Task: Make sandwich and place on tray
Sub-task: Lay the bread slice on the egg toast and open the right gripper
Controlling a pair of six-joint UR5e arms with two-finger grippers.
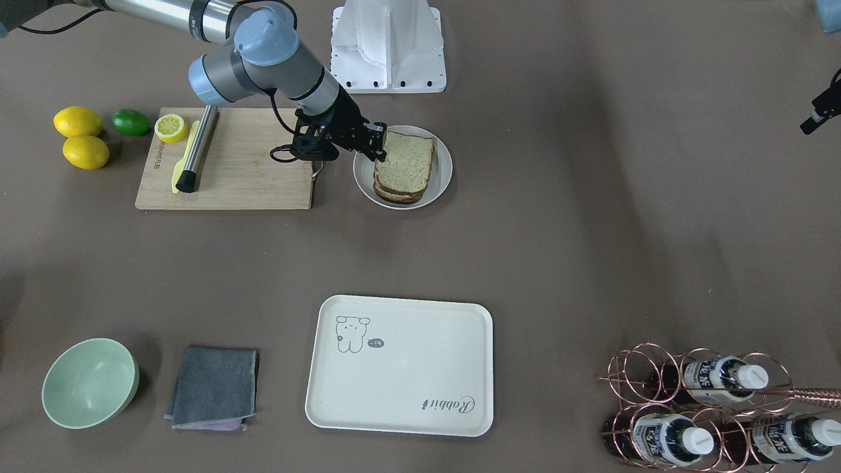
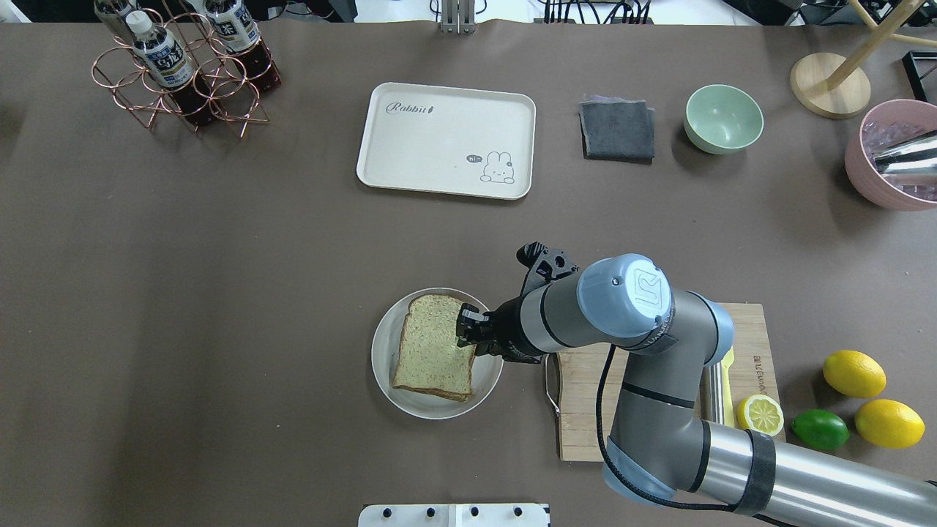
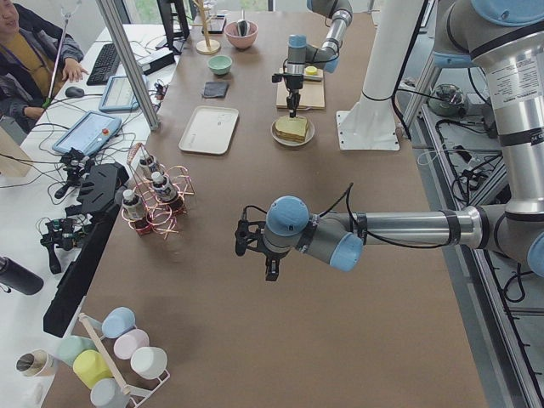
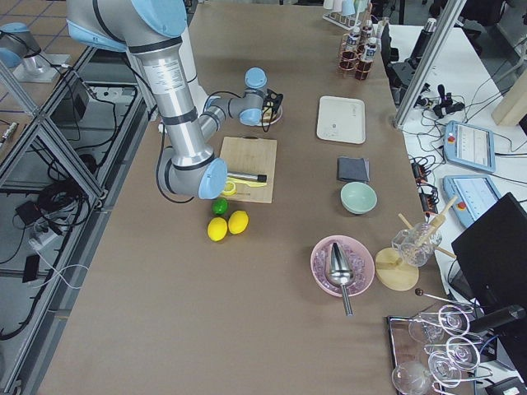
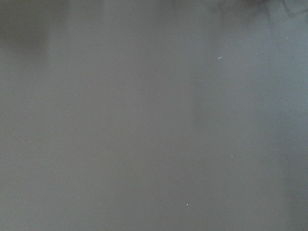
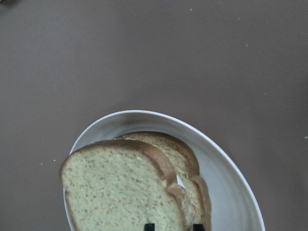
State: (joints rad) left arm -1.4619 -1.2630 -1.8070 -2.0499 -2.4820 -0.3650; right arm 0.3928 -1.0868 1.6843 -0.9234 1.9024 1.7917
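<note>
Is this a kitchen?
Probably a robot lab, not a real kitchen. A robot arm reaches over a sandwich on a big table, and a desk with a keyboard and tablets sits beside it.

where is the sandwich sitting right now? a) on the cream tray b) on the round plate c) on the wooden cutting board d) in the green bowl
B: the sandwich lies on the round plate beside the cutting board, with the right pincer at its edge, well apart from the tray.
</note>
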